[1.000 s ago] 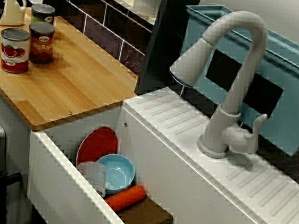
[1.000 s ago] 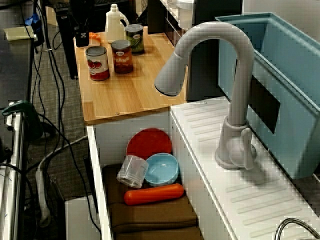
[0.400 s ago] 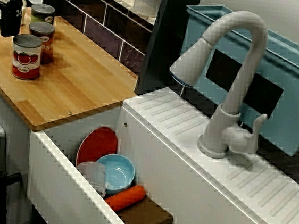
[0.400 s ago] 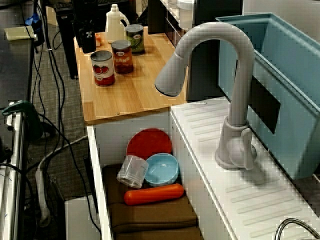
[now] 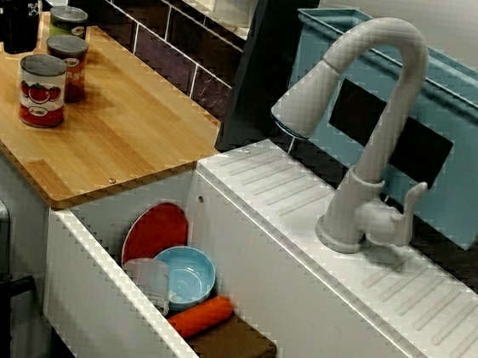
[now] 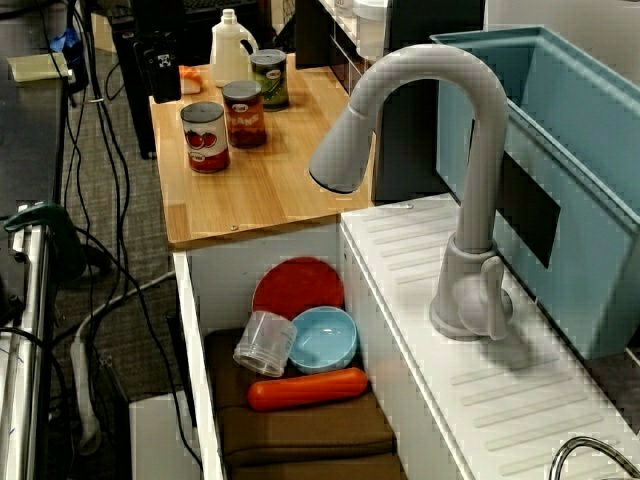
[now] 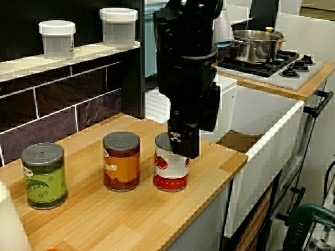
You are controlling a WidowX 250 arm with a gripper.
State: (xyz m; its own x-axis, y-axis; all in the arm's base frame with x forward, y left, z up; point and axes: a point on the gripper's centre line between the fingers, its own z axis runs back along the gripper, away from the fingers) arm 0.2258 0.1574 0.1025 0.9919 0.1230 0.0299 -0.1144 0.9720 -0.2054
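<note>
Cans line the wooden counter (image 7: 131, 219): green can (image 7: 44, 175) farthest from the gripper (image 7: 184, 149), orange can (image 7: 121, 161) nearer, tomato can (image 7: 170, 172) nearest, just beneath it and apart (upright, long axis vertical, lid up). Whether the gripper's fingers are spread or closed cannot be told.

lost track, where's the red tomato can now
Seen from above, the tomato can stands on the wooden counter, left of the sink, beside the orange-labelled can.

Black claw (image 7: 184, 150); red tomato can (image 7: 170, 175); orange can (image 7: 121, 162); green can (image 7: 44, 177)
</note>
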